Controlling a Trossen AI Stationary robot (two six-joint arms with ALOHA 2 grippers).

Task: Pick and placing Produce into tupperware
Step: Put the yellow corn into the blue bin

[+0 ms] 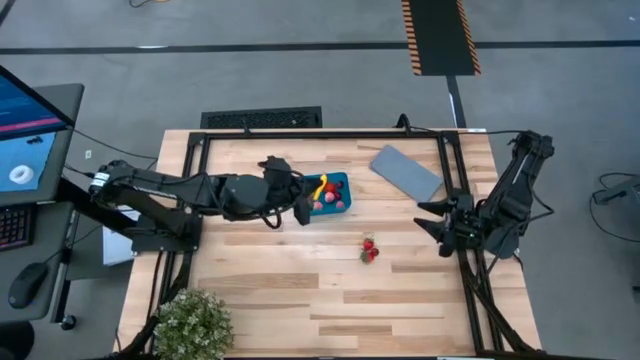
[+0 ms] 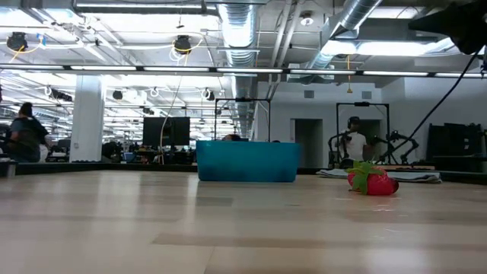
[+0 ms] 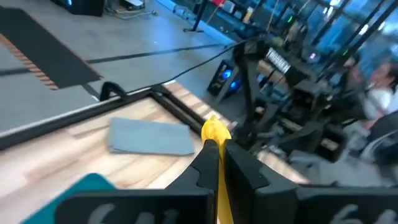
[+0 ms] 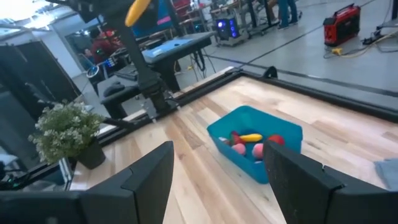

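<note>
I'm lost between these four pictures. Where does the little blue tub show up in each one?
High view: the tupperware is upper middle of the table, by the left gripper.
Low view: centre, on the tabletop.
Left wrist view: a teal corner at the bottom left.
Right wrist view: centre, holding produce.
Shared landmark: the grey cloth, also in the left wrist view.

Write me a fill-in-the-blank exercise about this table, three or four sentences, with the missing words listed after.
1. The left hand is shut on a ____ piece of produce above the table.
2. The teal tupperware already holds several pieces, one of them yellow and the others ____ or pink.
3. The right hand waits at the table's edge with its fingers ____.
4. The grey cloth lies flat on the table, ____ the tupperware.

Missing words: yellow; red; open; beside
</note>
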